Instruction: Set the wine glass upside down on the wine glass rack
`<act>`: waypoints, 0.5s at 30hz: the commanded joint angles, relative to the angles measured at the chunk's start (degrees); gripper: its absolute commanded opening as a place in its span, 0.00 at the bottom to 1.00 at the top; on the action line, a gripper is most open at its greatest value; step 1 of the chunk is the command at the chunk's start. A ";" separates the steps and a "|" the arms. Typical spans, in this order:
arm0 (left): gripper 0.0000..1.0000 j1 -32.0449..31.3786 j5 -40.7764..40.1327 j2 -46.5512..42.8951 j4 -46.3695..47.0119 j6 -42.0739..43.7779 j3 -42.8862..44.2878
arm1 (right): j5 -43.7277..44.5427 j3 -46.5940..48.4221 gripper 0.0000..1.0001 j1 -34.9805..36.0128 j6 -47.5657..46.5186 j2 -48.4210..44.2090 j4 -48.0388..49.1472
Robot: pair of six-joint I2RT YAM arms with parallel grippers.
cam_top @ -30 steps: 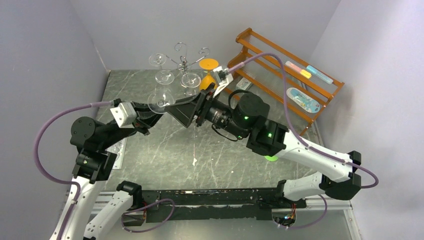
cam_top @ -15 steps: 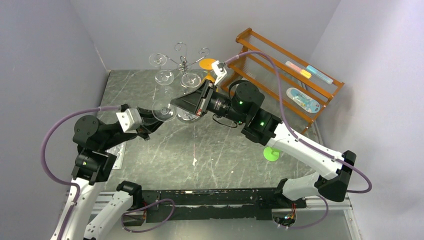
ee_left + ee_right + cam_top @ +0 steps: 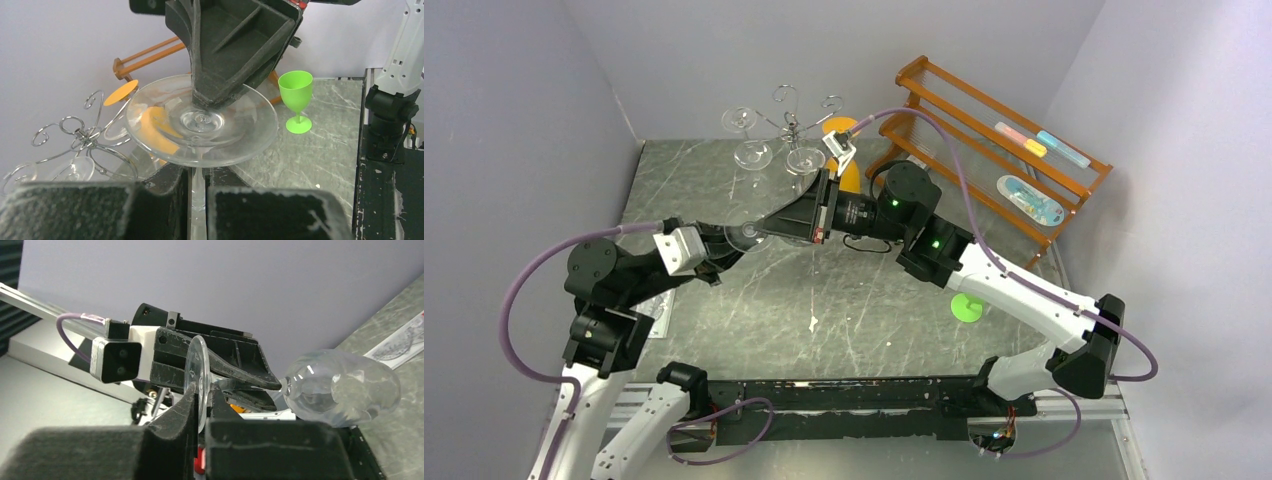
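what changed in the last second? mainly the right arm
The right gripper swung in leftward and shut on the foot of the wine glass; a second ago it stood open beside it. The left gripper kept its hold on the stem, shifting a little toward the near edge in the top view. Unchanged: the wine glass rack, its hung glasses, the wooden shelf.

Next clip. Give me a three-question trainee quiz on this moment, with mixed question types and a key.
1. True or false: the left hand and the right hand both grip the clear wine glass.
2. The right hand pinches the glass's: A) bowl, B) stem, C) foot.
3. What colour is the goblet standing upright on the table?
Key: 1 true; 2 C; 3 green.
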 commanded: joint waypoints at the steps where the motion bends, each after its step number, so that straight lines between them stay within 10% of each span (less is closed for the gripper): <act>1: 0.13 0.23 0.64 -1.16 1.94 -2.25 -0.18 | -3.36 -0.38 0.00 -0.11 0.50 0.26 2.69; 8: 0.86 0.23 -0.69 -6.70 -3.54 -8.08 -3.36 | -1.82 -1.64 0.00 -1.04 1.59 -0.22 3.93; 15: 0.96 0.23 -6.26 -15.09 -6.27 -23.48 -5.99 | 1.03 -1.98 0.00 -0.96 -3.21 0.32 3.08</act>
